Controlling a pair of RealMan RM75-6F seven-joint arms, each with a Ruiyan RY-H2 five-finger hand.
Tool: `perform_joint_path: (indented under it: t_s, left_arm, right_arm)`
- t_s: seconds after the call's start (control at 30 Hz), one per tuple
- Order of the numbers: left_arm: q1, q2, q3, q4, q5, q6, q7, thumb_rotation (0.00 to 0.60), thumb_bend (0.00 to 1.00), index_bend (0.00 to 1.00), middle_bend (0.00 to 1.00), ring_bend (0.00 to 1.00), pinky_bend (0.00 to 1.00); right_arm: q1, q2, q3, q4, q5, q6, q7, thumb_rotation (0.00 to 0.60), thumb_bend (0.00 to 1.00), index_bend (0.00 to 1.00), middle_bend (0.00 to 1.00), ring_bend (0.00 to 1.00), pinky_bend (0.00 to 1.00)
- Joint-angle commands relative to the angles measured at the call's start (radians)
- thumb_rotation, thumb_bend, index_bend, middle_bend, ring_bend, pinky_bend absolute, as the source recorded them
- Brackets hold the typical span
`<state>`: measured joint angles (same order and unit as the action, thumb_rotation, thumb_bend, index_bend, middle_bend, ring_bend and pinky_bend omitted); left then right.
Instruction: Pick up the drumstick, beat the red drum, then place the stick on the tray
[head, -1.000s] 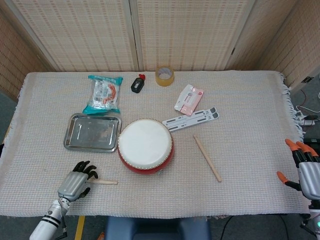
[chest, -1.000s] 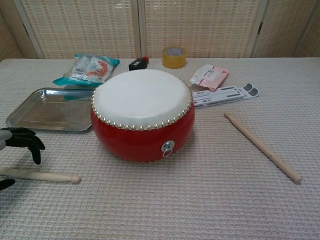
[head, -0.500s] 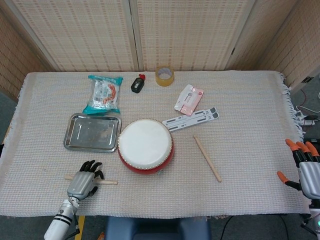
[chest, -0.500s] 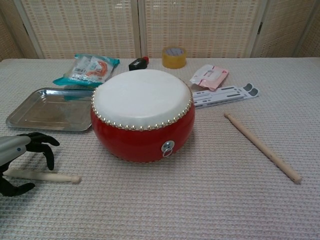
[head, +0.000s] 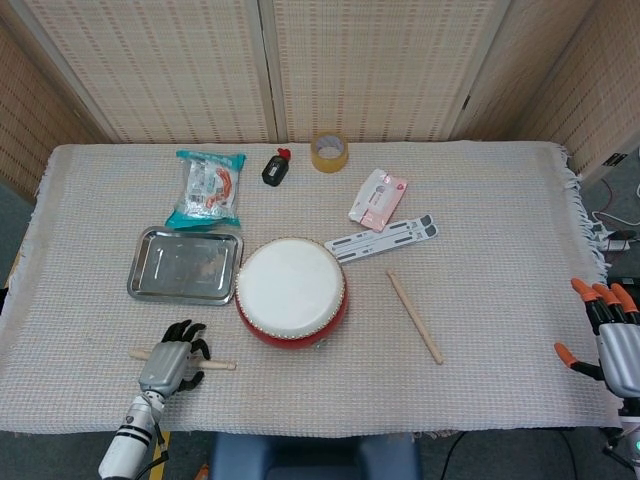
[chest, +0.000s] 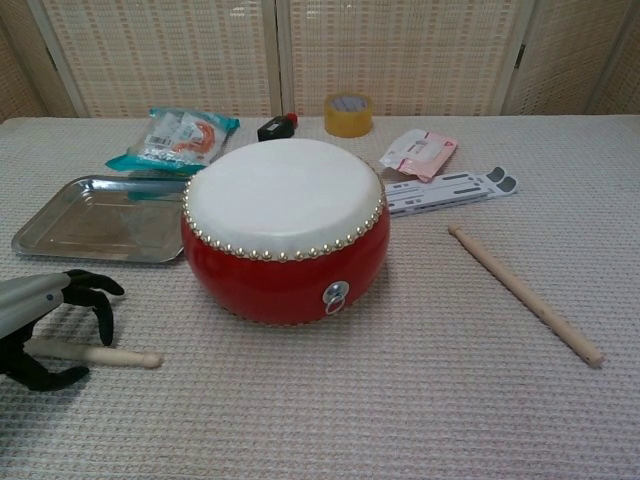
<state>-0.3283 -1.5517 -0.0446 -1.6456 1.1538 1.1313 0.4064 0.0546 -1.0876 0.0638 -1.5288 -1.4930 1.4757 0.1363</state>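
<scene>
your left robot hand (chest: 45, 320) is arched over the near drumstick (chest: 105, 353), fingers curled around it but not clamped yet — stick's flat on the table (head: 500, 230). right robot hand (head: 612, 345) idles open at the far edge. red drum (chest: 285, 235) sits just beside, tray (chest: 95, 218) behind — second drumstick (head: 415, 317) lies well apart.

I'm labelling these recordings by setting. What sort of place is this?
Probably an indoor lab or demo room, not a home: a cloth-covered table in front of woven folding screens, set with unrelated props such as a red drum, tape roll and metal tray.
</scene>
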Motion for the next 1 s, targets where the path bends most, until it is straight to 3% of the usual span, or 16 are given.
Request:
perform_joint_path:
  t_s: [0.03, 0.1, 0.27, 0.4, 0.73, 1.0]
  left_arm:
    - [-0.002, -0.002, -0.003, -0.001, -0.013, -0.006, -0.010, 0.391, 0.30, 0.49, 0.12, 0.00, 0.00]
    - [-0.004, -0.004, -0.002, 0.002, -0.018, -0.008, -0.011, 0.366, 0.31, 0.49, 0.12, 0.00, 0.00]
    - [-0.007, -0.011, 0.005, 0.016, -0.018, -0.002, 0.002, 0.371, 0.32, 0.49, 0.13, 0.00, 0.00]
    - [-0.011, -0.012, 0.014, 0.025, -0.012, 0.002, 0.018, 0.425, 0.32, 0.48, 0.13, 0.00, 0.00]
    - [-0.013, -0.019, 0.016, 0.049, 0.003, 0.011, -0.003, 0.468, 0.32, 0.49, 0.13, 0.00, 0.00]
    - [-0.008, -0.031, 0.019, 0.068, 0.014, 0.020, -0.025, 0.568, 0.32, 0.50, 0.13, 0.00, 0.00]
  right_arm:
    - [0.000, -0.001, 0.000, 0.002, 0.001, -0.001, 0.002, 0.600, 0.22, 0.07, 0.14, 0.02, 0.01]
    - [-0.001, -0.001, -0.001, 0.003, 0.002, -0.001, 0.003, 0.600, 0.22, 0.07, 0.14, 0.02, 0.01]
    - [-0.001, 0.000, -0.001, 0.005, 0.001, -0.001, 0.006, 0.600, 0.22, 0.07, 0.14, 0.02, 0.01]
    - [-0.001, -0.001, -0.001, 0.006, -0.001, 0.001, 0.007, 0.600, 0.22, 0.08, 0.14, 0.02, 0.01]
    - [-0.004, -0.002, -0.002, 0.005, 0.002, 0.002, 0.006, 0.600, 0.22, 0.08, 0.14, 0.02, 0.01]
    - [-0.006, 0.000, -0.003, -0.003, 0.002, 0.002, -0.001, 0.600, 0.22, 0.08, 0.14, 0.02, 0.01]
